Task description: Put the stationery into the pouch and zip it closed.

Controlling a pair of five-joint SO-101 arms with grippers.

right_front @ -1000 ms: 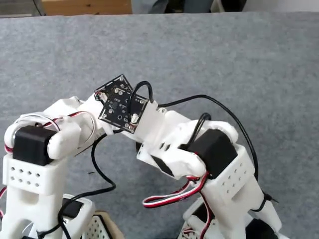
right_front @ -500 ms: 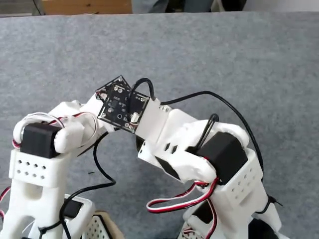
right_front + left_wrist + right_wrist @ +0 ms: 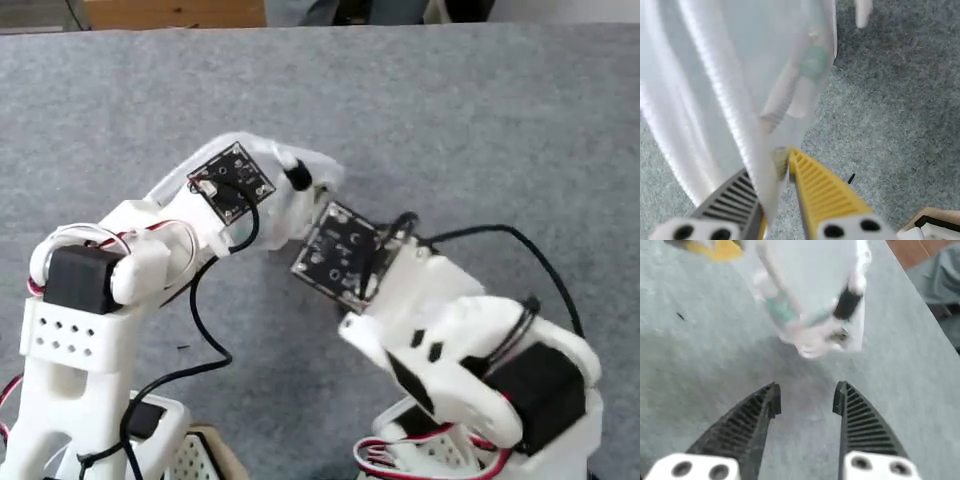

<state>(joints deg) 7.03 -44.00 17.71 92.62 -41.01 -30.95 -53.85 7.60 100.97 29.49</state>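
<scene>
One pouch (image 3: 715,75), edge clamped in left pincer (image 3: 785,164); right pincer (image 3: 806,388) apart, near it.

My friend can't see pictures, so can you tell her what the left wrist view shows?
The left claw pinches the edge of a see-through pouch, with one yellow finger and one dark finger. Blurry white stationery with a green part shows through the pouch. A grey table lies underneath.

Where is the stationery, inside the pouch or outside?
Inside: the stationery shows through the translucent pouch wall in both wrist views.
</scene>
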